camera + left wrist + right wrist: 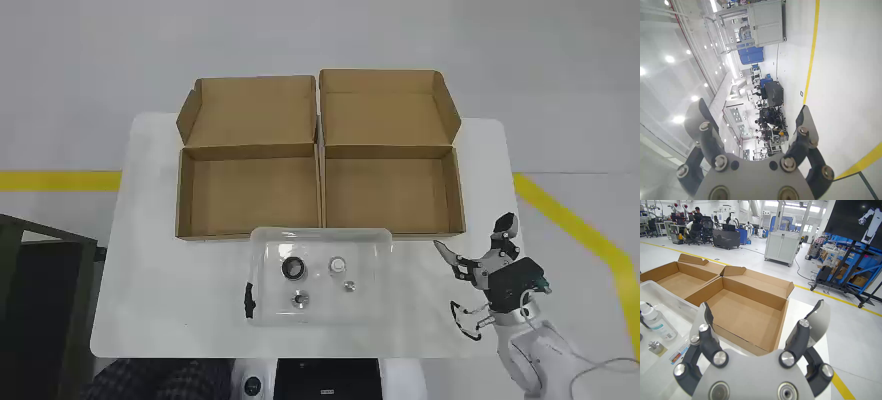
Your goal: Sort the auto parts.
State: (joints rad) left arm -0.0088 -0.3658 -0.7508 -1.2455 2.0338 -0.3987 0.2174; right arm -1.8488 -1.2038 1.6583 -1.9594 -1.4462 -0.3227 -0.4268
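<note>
Auto parts: a black ring (293,269), a white-capped bottle (338,265) and two small silver pieces (301,298) lie in a clear tray (320,231) at lower centre of the top view, just below two open cardboard boxes (250,195). Right gripper (450,280), lower right of that view: fingers spread, unladen. Left gripper (753,106): likewise spread.

No legible text in any view.
- Small bottle (656,322) standing in clear tray (668,294), carrying white label (663,330) with teal band and barcode; print resolving too small to read.
- Colour sticker (677,355) showing at tray's near edge; wording not resolving.
- Dark screen (857,220) behind table displaying white robot figure; lettering not making out.
- Blue cabinet (751,55) in hall bearing small white mark; not reading.
</note>
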